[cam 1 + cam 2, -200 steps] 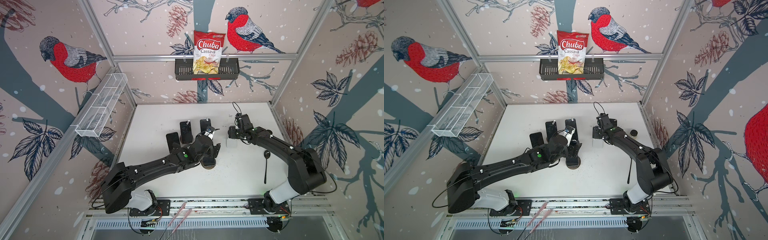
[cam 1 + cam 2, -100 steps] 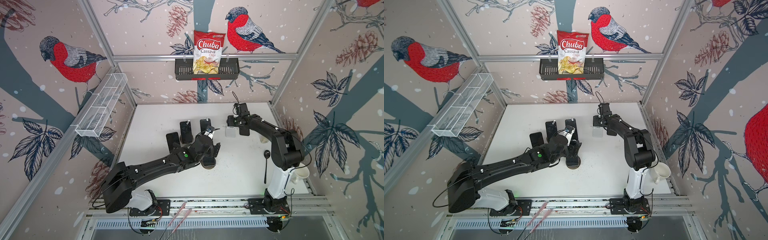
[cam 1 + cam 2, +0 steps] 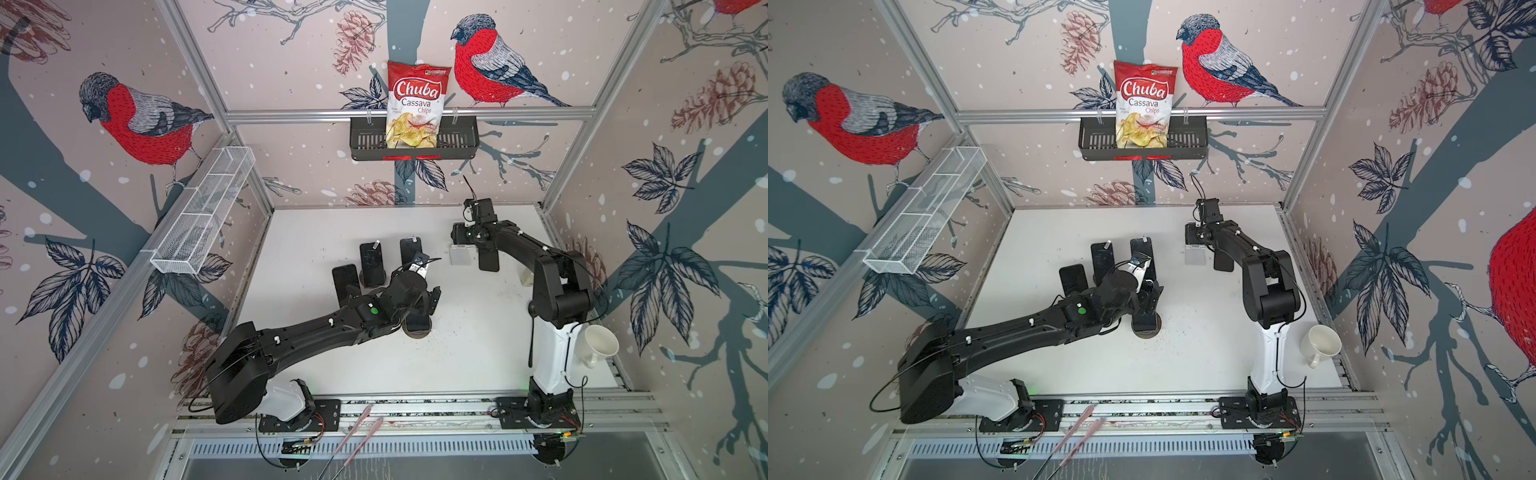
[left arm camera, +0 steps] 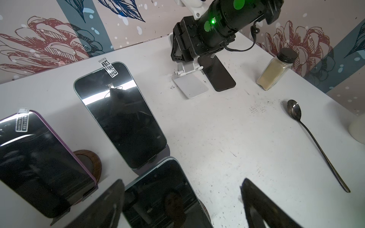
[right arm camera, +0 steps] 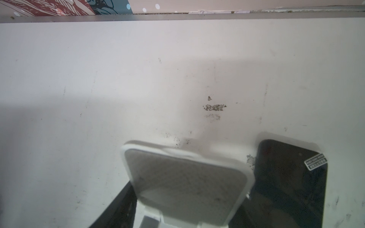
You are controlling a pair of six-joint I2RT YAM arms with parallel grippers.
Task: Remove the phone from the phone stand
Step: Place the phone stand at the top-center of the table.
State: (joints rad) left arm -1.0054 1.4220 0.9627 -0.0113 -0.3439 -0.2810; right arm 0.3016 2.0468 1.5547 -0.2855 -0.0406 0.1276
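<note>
A dark phone (image 4: 164,193) leans on a round wooden stand (image 3: 417,332) at mid-table. My left gripper (image 4: 183,207) hangs open over it, one finger on each side and neither touching. Both top views show this gripper (image 3: 424,307) (image 3: 1148,301) above that phone (image 3: 1144,320). Farther right stands a white folding phone stand (image 3: 460,257) (image 4: 190,86) with nothing on it. My right gripper (image 3: 461,237) (image 5: 183,213) is shut on its upright plate. A black phone (image 3: 488,259) (image 5: 286,187) lies flat on the table beside that stand.
Three more phones (image 3: 347,282) (image 3: 371,264) (image 3: 409,251) lean on stands behind the left gripper. A spice jar (image 4: 276,69), a spoon (image 4: 316,142) and a white mug (image 3: 598,345) sit along the right side. A chips bag (image 3: 417,104) stands in the back wall basket.
The right arm's elbow has swung up and back, uncovering the mug. Its gripper has drifted slightly toward the far wall, still at the white stand. The left arm has not moved.
</note>
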